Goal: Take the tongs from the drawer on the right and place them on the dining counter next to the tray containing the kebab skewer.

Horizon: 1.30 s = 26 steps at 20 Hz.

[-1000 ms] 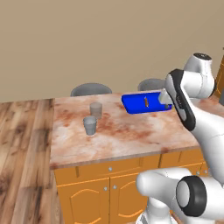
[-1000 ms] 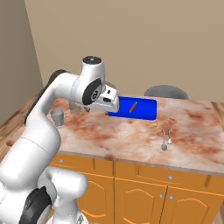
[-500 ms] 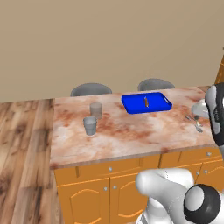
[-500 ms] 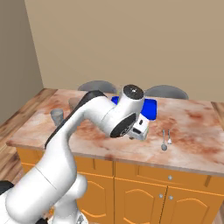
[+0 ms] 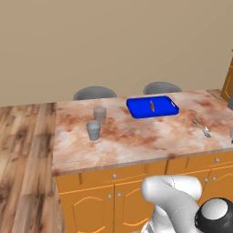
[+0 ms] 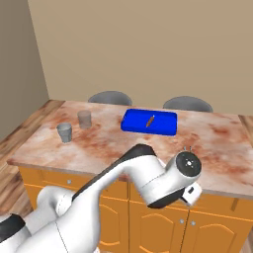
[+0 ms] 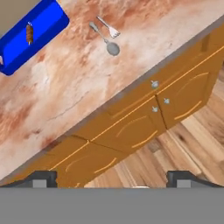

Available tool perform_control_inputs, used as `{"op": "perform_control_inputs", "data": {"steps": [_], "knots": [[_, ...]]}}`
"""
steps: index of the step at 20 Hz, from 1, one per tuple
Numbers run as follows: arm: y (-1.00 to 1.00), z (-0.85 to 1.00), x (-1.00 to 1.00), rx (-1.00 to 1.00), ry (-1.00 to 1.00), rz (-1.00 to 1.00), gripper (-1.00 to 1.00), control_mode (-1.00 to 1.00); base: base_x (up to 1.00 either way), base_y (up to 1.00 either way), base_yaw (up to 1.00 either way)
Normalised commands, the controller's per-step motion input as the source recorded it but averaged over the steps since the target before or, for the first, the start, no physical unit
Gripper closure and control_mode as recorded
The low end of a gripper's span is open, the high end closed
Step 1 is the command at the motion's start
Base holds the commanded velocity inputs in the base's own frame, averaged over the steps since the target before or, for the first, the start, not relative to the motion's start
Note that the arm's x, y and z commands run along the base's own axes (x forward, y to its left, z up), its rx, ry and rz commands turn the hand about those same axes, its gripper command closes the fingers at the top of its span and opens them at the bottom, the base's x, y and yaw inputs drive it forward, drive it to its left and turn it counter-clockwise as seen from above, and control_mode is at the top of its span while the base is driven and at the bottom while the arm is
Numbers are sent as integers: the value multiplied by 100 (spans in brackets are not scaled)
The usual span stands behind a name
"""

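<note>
The blue tray [image 5: 152, 107] lies at the far side of the dining counter [image 5: 136, 141], with the kebab skewer [image 5: 152, 106] in it. Seen from the hand, the tray [image 7: 30, 37] and skewer [image 7: 29, 33] are at the top left. My gripper [image 7: 111, 181] is open with nothing between its fingertips [image 7: 40, 179]. It hangs above counter height in front of the counter's cabinets [image 6: 192, 192], looking down over them. A flat drawer front [image 7: 146, 90] under the counter edge is shut. The tongs are out of view.
Two grey cups [image 5: 99, 113] [image 5: 93, 130] stand on the counter's left part. A small shiny spoon and fork [image 7: 107, 37] lie near its right end [image 5: 202, 128]. Two grey stools [image 5: 94, 93] stand behind the counter. Wood floor [image 7: 192, 144] lies below the cabinet doors.
The arm has swung from beside the tray, across the counter to the right, and back toward the counter's front edge. The tray, cups and utensils have not moved.
</note>
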Motion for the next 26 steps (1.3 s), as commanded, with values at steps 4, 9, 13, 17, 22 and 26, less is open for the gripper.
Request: {"op": "perform_control_inputs", "data": {"steps": [4, 9, 13, 17, 22, 26], "knots": [[-53, -49, -8, 0, -18, -8, -100, -100, 0, 0, 0], [-17, -38, -5, -1, -35, 7, -100, -100, 0, 0, 0], [-23, -27, -29, -8, -43, 23, -100, -100, 0, 0, 0], [-28, -28, -34, -12, -46, 26, -100, -100, 0, 0, 0], [-11, -35, -18, -19, -41, 26, -100, -100, 0, 0, 0], [0, -42, -4, -25, -39, 16, -100, -100, 0, 0, 0]]}}
